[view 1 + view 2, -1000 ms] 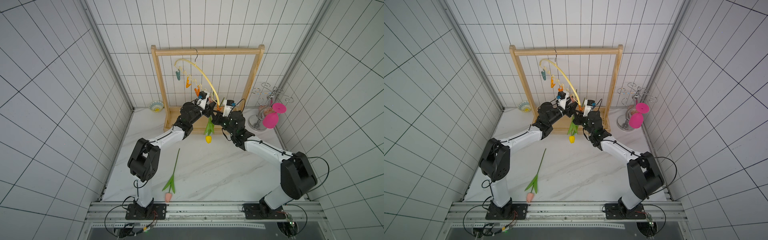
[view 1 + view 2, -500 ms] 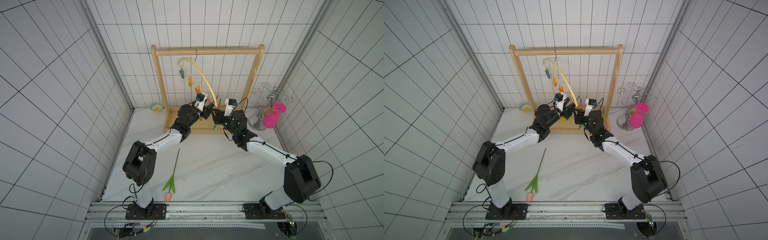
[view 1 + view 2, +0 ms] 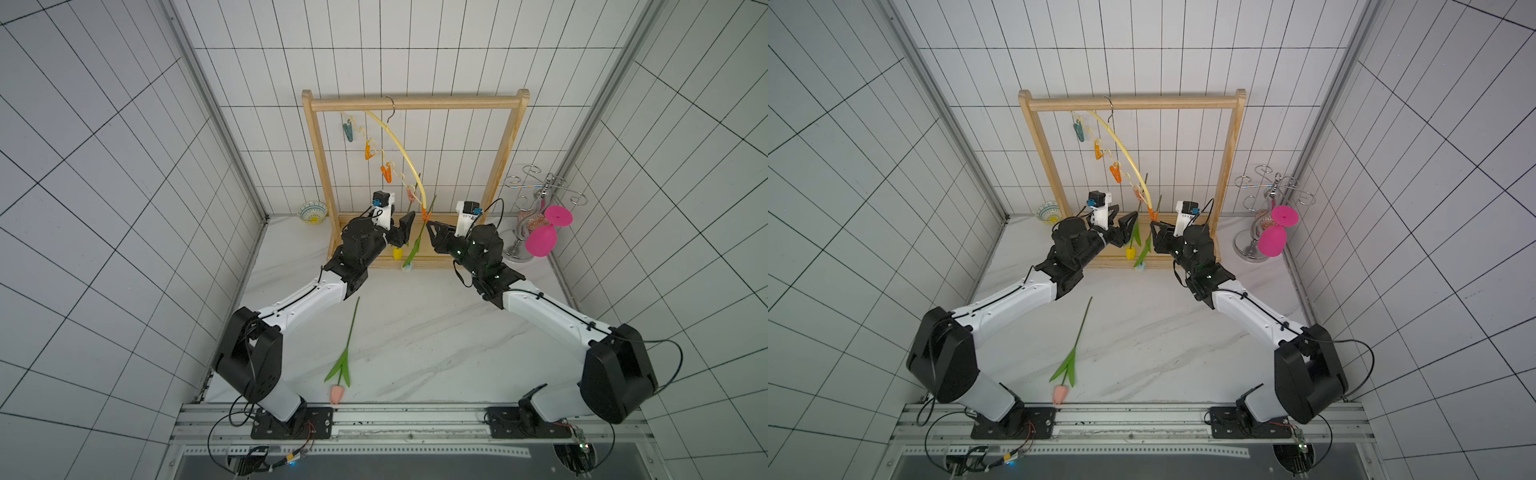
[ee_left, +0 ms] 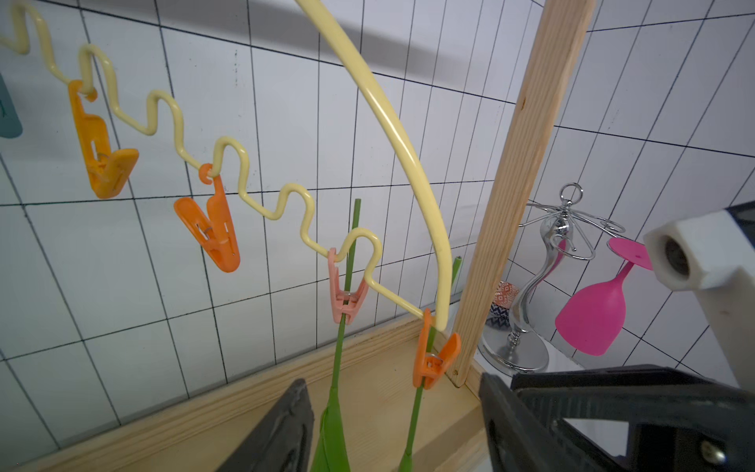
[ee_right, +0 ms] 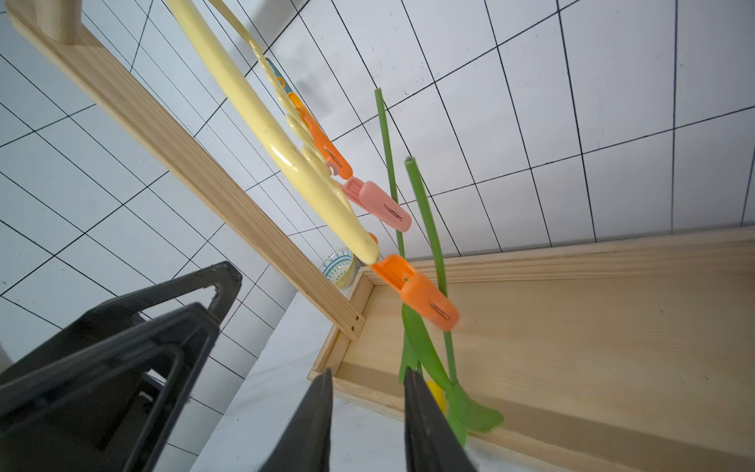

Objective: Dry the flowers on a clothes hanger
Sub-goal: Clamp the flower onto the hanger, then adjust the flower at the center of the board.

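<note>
Upper centre, the clothes hanger (image 3: 399, 143) tilts from the wooden rack (image 3: 415, 102) — yellow tulip (image 3: 397, 252) and white-bluish tulip (image 3: 411, 255) dangle head-down off its low end; a pink tulip (image 3: 347, 353) lies lower centre on the table (image 3: 415, 332).

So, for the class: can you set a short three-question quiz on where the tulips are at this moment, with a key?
1. True or false: the pink tulip is clipped to the hanger.
2. How many tulips hang head-down from the hanger? A) one B) two C) three
3. Fill in: the stem of the yellow tulip is held by the ___ clip.

Key
1. False: it lies on the table, near the front edge.
2. B: the yellow tulip and the white tulip.
3. Pink: the pink clip, next to the orange one at the end.
</note>
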Tool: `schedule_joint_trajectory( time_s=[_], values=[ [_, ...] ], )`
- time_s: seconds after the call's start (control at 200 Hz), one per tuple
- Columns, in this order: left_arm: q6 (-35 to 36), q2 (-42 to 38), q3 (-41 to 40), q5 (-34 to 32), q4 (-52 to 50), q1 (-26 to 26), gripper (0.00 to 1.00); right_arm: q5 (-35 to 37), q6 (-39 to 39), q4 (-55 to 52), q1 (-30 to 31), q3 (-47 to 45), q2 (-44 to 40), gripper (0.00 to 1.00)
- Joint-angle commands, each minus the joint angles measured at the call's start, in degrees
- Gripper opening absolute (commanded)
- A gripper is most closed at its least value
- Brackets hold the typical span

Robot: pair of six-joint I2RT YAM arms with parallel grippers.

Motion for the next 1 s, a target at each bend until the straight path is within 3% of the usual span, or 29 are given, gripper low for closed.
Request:
schedule_joint_trajectory(
  time_s=[0.0, 0.065, 0.145, 0.275, 0.485, 0.625, 0.899, 0.994],
  values=[
    [-6.35, -4.66, -1.65, -11.1, -12.62, -0.12, 0.69, 0.89, -0.44, -2.79, 0.17, -2.25, -4.15, 0.32],
    [-10.2, -7.77, -3.92, -18.63, -17.4, -0.05, 0.71, 0.92, -1.07, -5.33, 0.15, -2.52, -6.39, 0.32],
    [-20.06, -11.69, -6.8, -25.89, -26.51, 0.84, 0.76, 1.57, -2.02, -9.79, 0.15, -3.41, -9.84, 0.32],
    [-31.21, -15.61, -12.33, -14.87, -40.68, 6.1, 0.78, 2.81, -0.25, -14.11, 0.24, -10.01, -15.98, 0.32],
    [-35.26, -18.83, -25.39, -5.1, -46.08, 6.74, 0.78, -0.13, 4.07, -5.5, 0.59, -25.17, -19.2, 0.31],
    [-35.91, -19.08, -29.63, -0.9, -49.06, 6.65, 0.78, -2.61, 5.08, -6.24, 1.16, -24.97, -17.48, 0.31],
    [-35.24, -19.17, -29.41, 4.4, -58.83, 5.48, 0.78, -3.81, 6.12, -6.61, 3.88, -23.54, -13.57, 0.31],
    [-34.96, -20.09, -30.22, 5.15, -59.85, 3.53, 0.74, -3.44, 6.08, -6.84, 4.24, -23.42, -13.74, 0.31]
  ],
)
